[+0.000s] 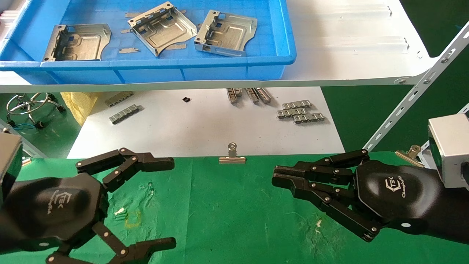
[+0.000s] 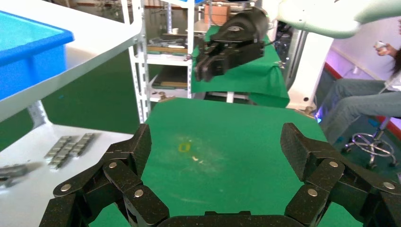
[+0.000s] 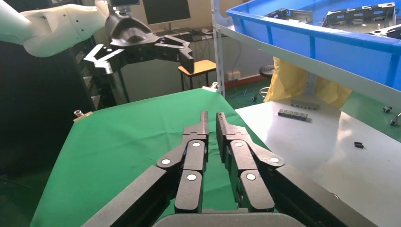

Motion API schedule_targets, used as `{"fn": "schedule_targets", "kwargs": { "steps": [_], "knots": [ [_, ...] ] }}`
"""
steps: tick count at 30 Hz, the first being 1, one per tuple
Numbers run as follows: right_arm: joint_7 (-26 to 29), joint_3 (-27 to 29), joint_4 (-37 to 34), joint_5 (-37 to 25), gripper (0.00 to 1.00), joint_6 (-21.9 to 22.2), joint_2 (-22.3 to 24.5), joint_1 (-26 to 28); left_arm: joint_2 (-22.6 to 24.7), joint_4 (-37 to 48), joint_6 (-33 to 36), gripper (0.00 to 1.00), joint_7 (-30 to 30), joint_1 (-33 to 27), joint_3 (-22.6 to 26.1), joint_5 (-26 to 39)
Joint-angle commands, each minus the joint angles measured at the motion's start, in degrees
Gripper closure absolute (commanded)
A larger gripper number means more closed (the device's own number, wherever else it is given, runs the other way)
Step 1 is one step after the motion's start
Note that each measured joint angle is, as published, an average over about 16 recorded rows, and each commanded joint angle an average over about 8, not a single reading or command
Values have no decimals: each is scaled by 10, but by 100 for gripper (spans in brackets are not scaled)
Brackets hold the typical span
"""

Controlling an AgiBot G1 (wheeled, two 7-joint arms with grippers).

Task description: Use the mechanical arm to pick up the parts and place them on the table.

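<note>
Three silver sheet-metal parts [image 1: 78,42] [image 1: 163,27] [image 1: 225,33] lie in a blue tray [image 1: 146,64] on the white shelf board, far beyond both hands. My left gripper [image 1: 173,201] hovers high over the left side of the green table [image 1: 227,209], open wide and empty, near a yellow square mark [image 1: 132,219]. In the left wrist view my left gripper [image 2: 217,142] has only green cloth between its jaws. My right gripper [image 1: 274,176] is nearly shut and empty over the table's right side; it also shows in the right wrist view [image 3: 211,118], as do parts in the tray [image 3: 359,14].
The white shelf board [image 1: 348,44] overhangs a white sheet with small grey ridged strips [image 1: 300,112]. A binder clip [image 1: 232,156] sits on the table's far edge. A slanted perforated shelf brace [image 1: 414,99] rises at the right. A yellow bag [image 1: 78,104] lies far left.
</note>
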Motion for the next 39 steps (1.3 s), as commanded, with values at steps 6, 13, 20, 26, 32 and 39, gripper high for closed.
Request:
{"fn": "schedule_targets", "kwargs": {
  "steps": [6,13,20,26,32,39],
  "knots": [
    [0,0,0,0,100,0,0,0,16,50,-19,0,-12,-100,6,40],
    [0,0,0,0,100,0,0,0,94,213,-31,0,-7,-276,61,159],
    [0,0,0,0,100,0,0,0,187,408,-92,0,39,-419,117,278],
    [0,0,0,0,93,0,0,0,251,532,-202,0,84,-498,147,354],
    [0,0,0,0,23,0,0,0,288,621,-244,62,84,-539,158,378],
    [0,0,0,0,0,0,0,0,308,683,-259,100,73,-558,169,393]
  ]
}}
